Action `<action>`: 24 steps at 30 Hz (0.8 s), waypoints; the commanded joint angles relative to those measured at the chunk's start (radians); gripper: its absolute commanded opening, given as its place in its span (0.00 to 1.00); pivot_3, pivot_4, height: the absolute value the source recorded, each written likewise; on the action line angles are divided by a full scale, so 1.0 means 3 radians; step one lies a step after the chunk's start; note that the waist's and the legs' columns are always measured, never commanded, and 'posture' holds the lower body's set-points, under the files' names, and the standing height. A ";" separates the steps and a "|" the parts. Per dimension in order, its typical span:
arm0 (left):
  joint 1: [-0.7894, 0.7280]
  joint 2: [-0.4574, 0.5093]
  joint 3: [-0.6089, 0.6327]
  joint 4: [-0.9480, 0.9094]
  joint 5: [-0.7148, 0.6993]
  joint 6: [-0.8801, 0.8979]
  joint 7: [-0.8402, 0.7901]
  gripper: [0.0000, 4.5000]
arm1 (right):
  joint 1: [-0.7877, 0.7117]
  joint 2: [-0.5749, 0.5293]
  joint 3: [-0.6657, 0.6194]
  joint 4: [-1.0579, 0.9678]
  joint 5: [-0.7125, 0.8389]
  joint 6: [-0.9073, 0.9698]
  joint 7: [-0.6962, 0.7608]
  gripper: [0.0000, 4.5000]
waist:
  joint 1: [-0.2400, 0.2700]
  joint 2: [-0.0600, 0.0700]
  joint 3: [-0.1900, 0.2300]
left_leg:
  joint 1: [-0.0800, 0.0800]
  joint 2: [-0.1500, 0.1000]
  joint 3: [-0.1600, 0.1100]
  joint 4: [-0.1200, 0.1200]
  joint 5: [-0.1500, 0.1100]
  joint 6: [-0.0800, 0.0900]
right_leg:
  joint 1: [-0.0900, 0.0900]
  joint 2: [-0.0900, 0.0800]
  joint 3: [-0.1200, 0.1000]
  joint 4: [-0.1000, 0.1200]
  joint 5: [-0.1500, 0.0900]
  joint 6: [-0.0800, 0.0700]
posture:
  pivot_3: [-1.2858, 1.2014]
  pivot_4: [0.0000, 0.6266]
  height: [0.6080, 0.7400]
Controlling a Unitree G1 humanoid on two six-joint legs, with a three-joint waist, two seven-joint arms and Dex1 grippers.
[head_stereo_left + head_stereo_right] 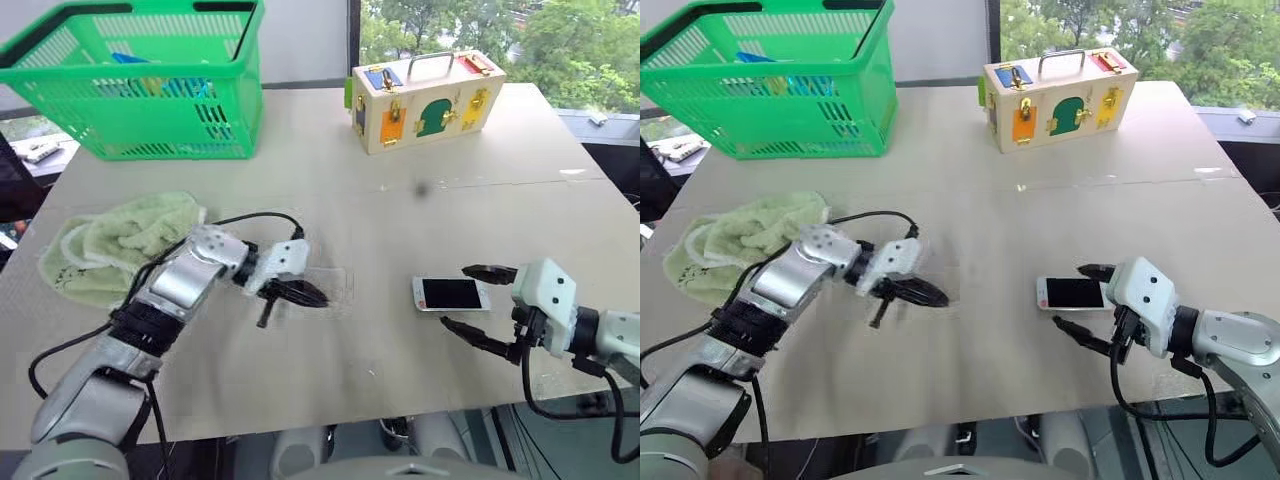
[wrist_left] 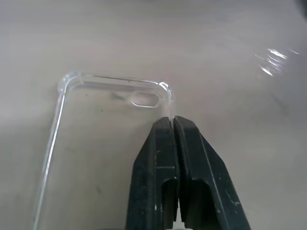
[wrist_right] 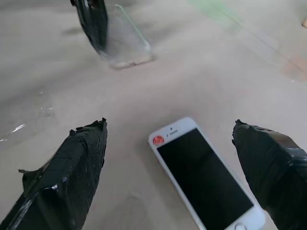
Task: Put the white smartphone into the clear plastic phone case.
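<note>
Clear plastic phone case (image 2: 103,143): lying left of white smartphone (image 1: 451,294), left tool (image 1: 300,292) pinching its rim. Right tool (image 1: 478,298) standing spread around smartphone. Insertion remaining undone.

Bench (image 1: 400,200): a pale tan surface carried everything in front of me.
Far left corner: a green basket (image 1: 150,90) stood there.
Far middle: a wooden latch box (image 1: 425,100) with a metal handle stood upright.
Left side: a light green towel (image 1: 110,245) lay crumpled.
Near middle: the clear plastic phone case (image 2: 100,143) lay flat.
Near right: the white smartphone (image 1: 451,294) lay screen up, well apart from the case.
</note>
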 commanded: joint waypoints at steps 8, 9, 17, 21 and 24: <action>-0.0984 -0.0120 -0.0558 0.1727 -0.0305 -0.1628 -0.0371 0.32 | 0.0102 0.0038 -0.0042 -0.0178 -0.0008 -0.0032 -0.0086 1.00 | 0.0032 -0.0002 0.0001 | -0.0018 0.0000 0.0002 0.0022 -0.0008 0.0014 | 0.0001 -0.0003 -0.0001 -0.0010 0.0001 0.0003 | 0.52 0.24 1.00; -0.0950 -0.0133 -0.0415 0.1663 -0.0438 -0.1362 -0.0371 0.39 | 0.0106 0.0037 -0.0045 -0.0177 -0.0009 -0.0033 -0.0086 1.00 | 0.0025 -0.0003 0.0001 | -0.0018 0.0000 0.0004 0.0022 -0.0009 0.0014 | 0.0001 -0.0002 0.0000 -0.0010 0.0001 0.0003 | 0.52 0.24 1.00; -0.0079 0.0407 0.0426 -0.0355 -0.0991 0.1190 0.0383 1.00 | 0.0098 0.0028 -0.0037 -0.0104 -0.0031 -0.0079 -0.0055 1.00 | -0.0049 -0.0004 0.0003 | -0.0018 0.0008 0.0000 0.0021 -0.0009 0.0014 | -0.0001 0.0002 0.0002 -0.0007 0.0000 0.0004 | 0.52 0.24 1.00; 0.0096 0.0533 0.0602 -0.1312 -0.1261 0.3040 0.1371 1.00 | 0.0045 0.0025 0.0008 -0.0021 -0.0057 -0.0131 -0.0002 1.00 | -0.0028 -0.0004 0.0004 | -0.0010 0.0005 -0.0003 0.0022 -0.0009 0.0014 | 0.0005 -0.0001 0.0000 -0.0003 0.0000 0.0004 | 0.52 0.24 1.00; 0.0087 0.0081 0.0873 -0.1613 -0.1351 0.3754 0.2138 1.00 | -0.0016 0.0011 0.0013 0.0043 -0.0050 -0.0175 0.0059 1.00 | -0.0017 -0.0004 0.0004 | -0.0004 0.0001 -0.0003 0.0022 -0.0008 0.0014 | 0.0009 -0.0003 0.0003 -0.0001 0.0000 0.0004 | 0.52 0.24 1.00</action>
